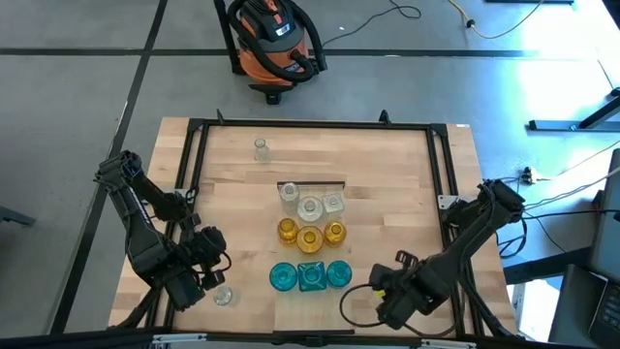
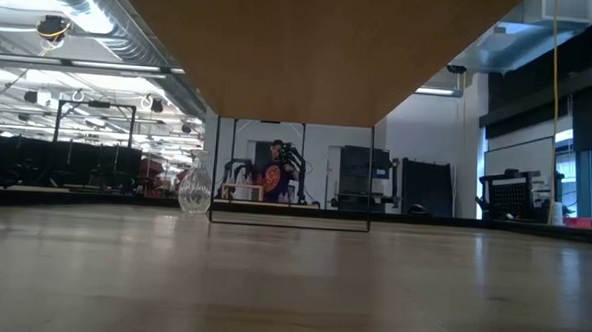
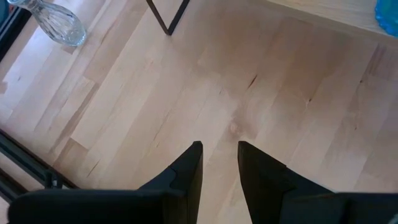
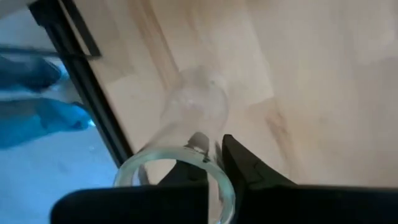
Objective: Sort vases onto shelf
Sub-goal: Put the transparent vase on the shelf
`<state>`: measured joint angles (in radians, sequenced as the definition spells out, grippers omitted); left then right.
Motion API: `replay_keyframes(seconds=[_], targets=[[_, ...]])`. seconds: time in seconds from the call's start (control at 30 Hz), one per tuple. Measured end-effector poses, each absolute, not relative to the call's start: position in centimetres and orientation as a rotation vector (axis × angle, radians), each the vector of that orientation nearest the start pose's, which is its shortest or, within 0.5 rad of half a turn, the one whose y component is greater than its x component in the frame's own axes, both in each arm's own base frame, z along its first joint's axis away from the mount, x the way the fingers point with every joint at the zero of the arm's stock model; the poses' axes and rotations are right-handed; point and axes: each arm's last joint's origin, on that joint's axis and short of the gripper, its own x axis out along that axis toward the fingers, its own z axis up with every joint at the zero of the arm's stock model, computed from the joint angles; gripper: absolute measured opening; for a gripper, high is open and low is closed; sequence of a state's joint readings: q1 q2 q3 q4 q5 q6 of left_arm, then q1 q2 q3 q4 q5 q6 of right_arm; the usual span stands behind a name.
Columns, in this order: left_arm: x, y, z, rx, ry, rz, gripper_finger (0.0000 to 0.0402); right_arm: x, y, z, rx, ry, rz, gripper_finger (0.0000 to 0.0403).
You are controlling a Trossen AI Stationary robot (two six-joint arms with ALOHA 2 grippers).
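The right gripper (image 4: 211,155) sits low at the table's near right side, its two dark fingers pinched tight on the rim of a clear round glass vase (image 4: 193,109). The left gripper (image 3: 219,155) hangs over bare wood at the near left, fingers a little apart and holding nothing. On the long pale wooden shelf (image 1: 312,184) stand clear, amber-yellow (image 1: 309,238) and teal-blue vases (image 1: 311,276) in rows of three.

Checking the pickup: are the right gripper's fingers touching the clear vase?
Touching. In the right wrist view the right gripper is shut on the clear vase, one dark finger inside its rim.
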<state>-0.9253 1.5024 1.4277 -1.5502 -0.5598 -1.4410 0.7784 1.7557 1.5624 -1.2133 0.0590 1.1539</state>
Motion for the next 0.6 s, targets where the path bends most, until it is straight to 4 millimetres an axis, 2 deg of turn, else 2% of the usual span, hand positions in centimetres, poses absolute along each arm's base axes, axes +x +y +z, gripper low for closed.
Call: replay_keyframes(seconds=[0.2, 0.33, 0.47, 0.6], targets=[[16.4, -18.4, 31.6, -0.162, 1.023, 0.562, 0.0094, 23.5, 22.9, 34.2, 0.334, 1.401, -0.139, 0.0002], [16.9, -18.0, 31.6, -0.146, 1.031, 0.566, 0.0094, 23.1, 22.5, 38.9, 0.379, 1.321, -0.028, 0.0002], [17.2, -17.7, 31.6, -0.125, 1.04, 0.564, 0.0094, 23.7, 22.1, 41.4, 0.385, 1.312, 0.019, 0.0001], [17.3, -17.6, 31.6, -0.123, 1.042, 0.566, 0.0094, 26.0, 22.6, 41.8, 0.37, 1.28, 0.093, 0.0001]])
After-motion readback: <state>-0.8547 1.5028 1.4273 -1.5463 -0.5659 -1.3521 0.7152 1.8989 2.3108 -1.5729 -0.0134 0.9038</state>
